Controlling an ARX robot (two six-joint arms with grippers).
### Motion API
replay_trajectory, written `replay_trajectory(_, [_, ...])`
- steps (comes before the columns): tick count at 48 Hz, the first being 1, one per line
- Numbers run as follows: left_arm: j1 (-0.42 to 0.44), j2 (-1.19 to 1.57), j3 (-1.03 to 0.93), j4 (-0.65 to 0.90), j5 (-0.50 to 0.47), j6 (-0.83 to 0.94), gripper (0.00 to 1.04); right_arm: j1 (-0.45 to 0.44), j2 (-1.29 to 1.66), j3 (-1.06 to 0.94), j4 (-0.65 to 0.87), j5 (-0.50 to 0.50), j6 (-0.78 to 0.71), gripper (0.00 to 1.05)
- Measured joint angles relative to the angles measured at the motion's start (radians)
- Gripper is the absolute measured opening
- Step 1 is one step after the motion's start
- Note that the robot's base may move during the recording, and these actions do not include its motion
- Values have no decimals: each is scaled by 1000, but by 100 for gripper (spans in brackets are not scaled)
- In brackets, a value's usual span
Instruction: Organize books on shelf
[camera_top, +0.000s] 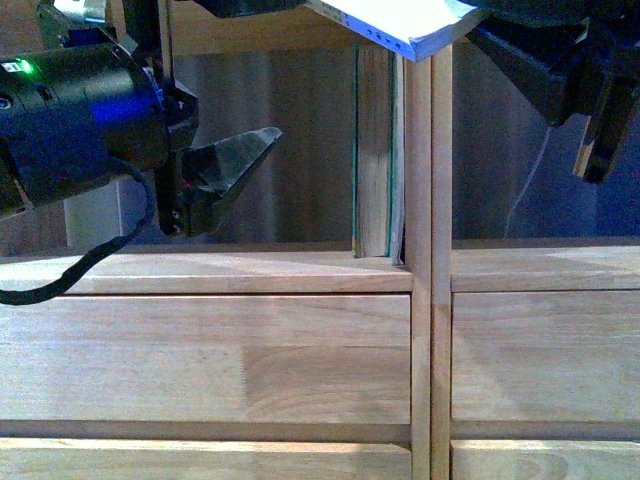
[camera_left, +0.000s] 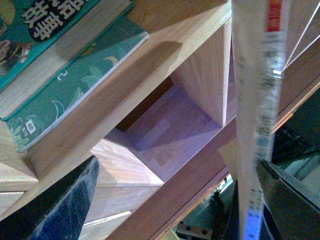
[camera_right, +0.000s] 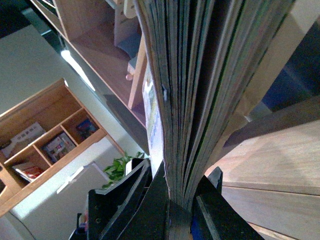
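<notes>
Upright teal-edged books (camera_top: 375, 150) with pale pages stand on the shelf (camera_top: 240, 270), leaning on its central double upright (camera_top: 430, 250). My left gripper (camera_top: 225, 175) hovers open in the compartment to their left, holding nothing. In the left wrist view the teal books (camera_left: 65, 60) lie across the far corner, and the thin book with a white spine and red label (camera_left: 257, 100) runs past one finger (camera_left: 292, 200). My right gripper (camera_right: 177, 200) is shut on that book (camera_right: 185, 100), its pages fanning out from the jaws. The front view shows it held flat (camera_top: 400, 25) above the upright books.
Plain wide drawer fronts (camera_top: 200, 360) lie below the ledge. A white cable (camera_top: 530, 180) hangs behind the right compartment. My left arm's black cable (camera_top: 60, 280) droops over the ledge. The right wrist view shows another bookcase (camera_right: 50, 140) and a green plant (camera_right: 117, 167).
</notes>
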Motion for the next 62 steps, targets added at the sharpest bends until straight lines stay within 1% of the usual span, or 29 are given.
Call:
replay_trajectory(9, [3,-5,-11,23,14,-3,97,-14,26,4,0,3,0,7])
replay_trajectory(15, [14,-6,-11,27,13,-7,97,-3,38,3,0,4,0,7])
replay_trajectory(24, [16,-6,12,-12,3,-3,97,89,36,-30,2,3,-12,7])
replay_trajectory(36, [3,-26,29,-34,-15,19,97,169,29,-40,0,24,-23,7])
replay_trajectory(44, [-2,-32,34,-25,-20,34,71,175,28,-40,0,30,-10,7])
replay_trajectory(46, [-2,-32,36,-20,-18,36,68,175,28,-40,0,31,-6,7])
replay_trajectory(58, [-2,-32,39,11,-26,48,36,175,34,-40,30,30,76,7])
replay_trajectory(62, [-2,-32,39,16,-28,51,27,175,38,-40,39,30,99,7])
